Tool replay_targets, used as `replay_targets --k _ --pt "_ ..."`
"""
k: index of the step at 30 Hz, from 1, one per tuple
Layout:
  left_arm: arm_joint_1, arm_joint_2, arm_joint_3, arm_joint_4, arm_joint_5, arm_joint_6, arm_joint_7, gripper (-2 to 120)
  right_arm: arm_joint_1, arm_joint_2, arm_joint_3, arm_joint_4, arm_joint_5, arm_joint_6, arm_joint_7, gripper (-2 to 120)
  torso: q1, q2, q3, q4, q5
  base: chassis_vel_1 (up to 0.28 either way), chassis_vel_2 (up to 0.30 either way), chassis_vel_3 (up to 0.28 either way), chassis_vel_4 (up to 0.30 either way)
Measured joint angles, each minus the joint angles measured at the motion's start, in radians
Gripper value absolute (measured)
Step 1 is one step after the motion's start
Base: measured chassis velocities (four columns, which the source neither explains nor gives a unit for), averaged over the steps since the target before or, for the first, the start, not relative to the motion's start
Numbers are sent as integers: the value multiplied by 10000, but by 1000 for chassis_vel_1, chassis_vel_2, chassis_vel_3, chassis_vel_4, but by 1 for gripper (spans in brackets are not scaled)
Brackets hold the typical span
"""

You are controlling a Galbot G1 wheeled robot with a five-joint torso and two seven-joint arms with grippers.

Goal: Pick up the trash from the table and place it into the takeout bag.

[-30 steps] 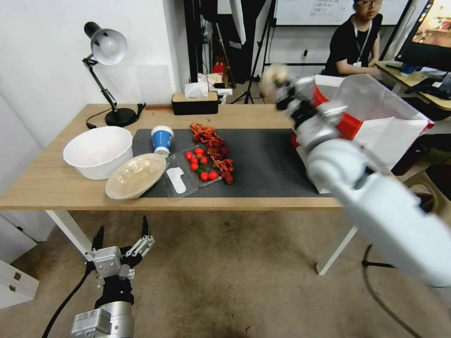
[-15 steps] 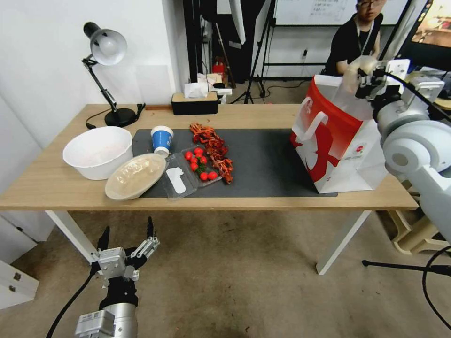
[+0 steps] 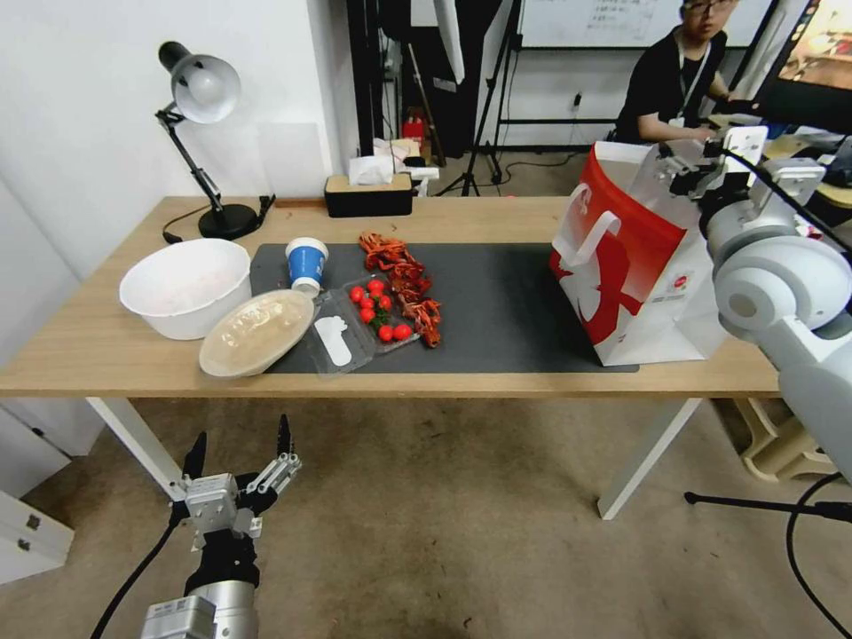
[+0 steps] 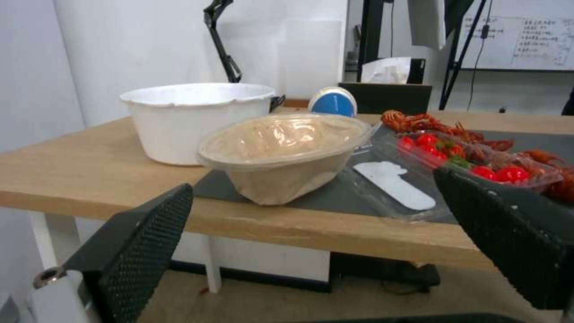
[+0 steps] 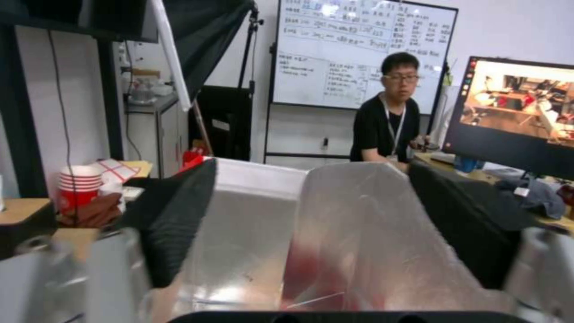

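Above the open mouth of the takeout bag (image 3: 635, 266), at the right end of the table (image 3: 115, 351), the right gripper (image 3: 697, 164) hangs with its two dark fingers (image 5: 179, 215) spread wide and nothing between them; from the right wrist camera the silvery inner lining of the bag (image 5: 353, 237) lies directly under the fingers, and something reddish seems to rest deep inside, but it is too blurred to tell what. The bag stands upright, partly on the dark grey mat (image 3: 497, 302). Far from it, the left gripper (image 3: 238, 448) is low in front of the table's near edge, a little above the height of the table top, with its fingers (image 4: 137, 251) also spread apart and empty. Just beyond that edge, the beige oval bowl with a clear lid (image 3: 256, 332) rests tilted, touching the large white bowl (image 3: 185, 286) on its left. Behind the beige bowl stands the blue-and-white paper cup (image 3: 306, 264), on the mat. Beside the beige bowl on the right is the clear tray of red tomatoes (image 3: 377, 312), its flap open, and red crayfish shells (image 3: 404, 284) lie in a line next to the tray. A black desk lamp (image 3: 202, 133) stands at the far left corner.
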Motion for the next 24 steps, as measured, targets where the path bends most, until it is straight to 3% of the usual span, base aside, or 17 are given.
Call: replay_targets --k 5,15,19,24 --pt "-1 -6 1 -91 -34 27 15 100 -57 61 -50 203 102 87 -47 100 0 0 0 -1 0 0 0 0 0" --pt "53 -12 -49 -142 -41 25 32 100 -140 47 -44 898 656 674 -624 100 -1 0 0 0 -2 0 0 0 0" --pt "140 -101 -24 -149 -44 -20 43 100 -1422 179 122 2227 883 1565 -1504 100 -1 1 -1 -1 -1 0 0 0 0" --pt "157 -117 -36 -199 -143 -6 -31 100 -2312 291 296 2578 716 1713 -1944 100 -1 1 -1 -2 -3 0 0 0 0"
